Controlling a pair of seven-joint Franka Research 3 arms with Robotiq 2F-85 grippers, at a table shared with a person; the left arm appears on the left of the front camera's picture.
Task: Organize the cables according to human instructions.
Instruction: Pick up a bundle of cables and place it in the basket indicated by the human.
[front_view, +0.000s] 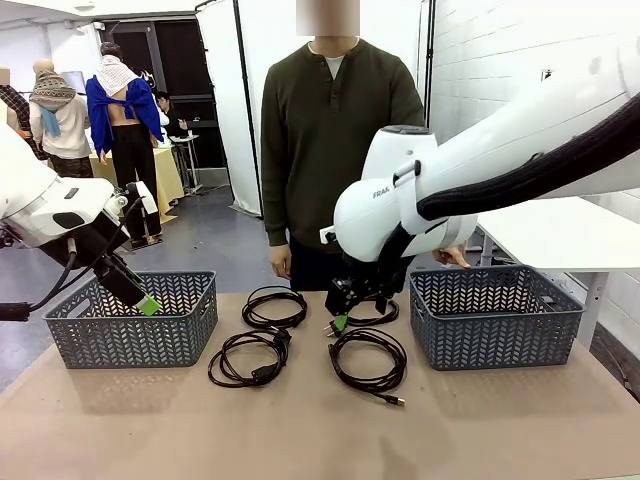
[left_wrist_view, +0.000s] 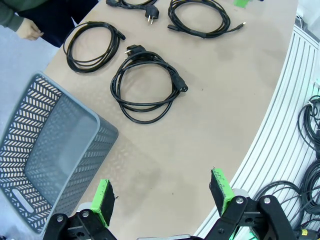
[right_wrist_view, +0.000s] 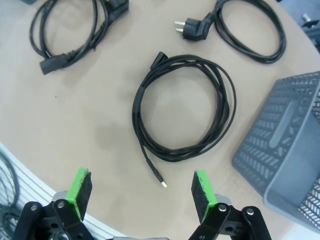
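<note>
Lying ahead of the right gripper (right_wrist_view: 140, 186): one cable (right_wrist_view: 136, 107).

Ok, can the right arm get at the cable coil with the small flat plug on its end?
Probably yes. The right gripper hangs open above that coil, with nothing lying across it; the basket sits off to one side.

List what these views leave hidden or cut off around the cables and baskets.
Front view: far-right cable mostly hidden behind the right gripper.
Left wrist view: that cable cut off by the top edge.
Front view: floors of left basket and right basket hidden by their near walls.
</note>
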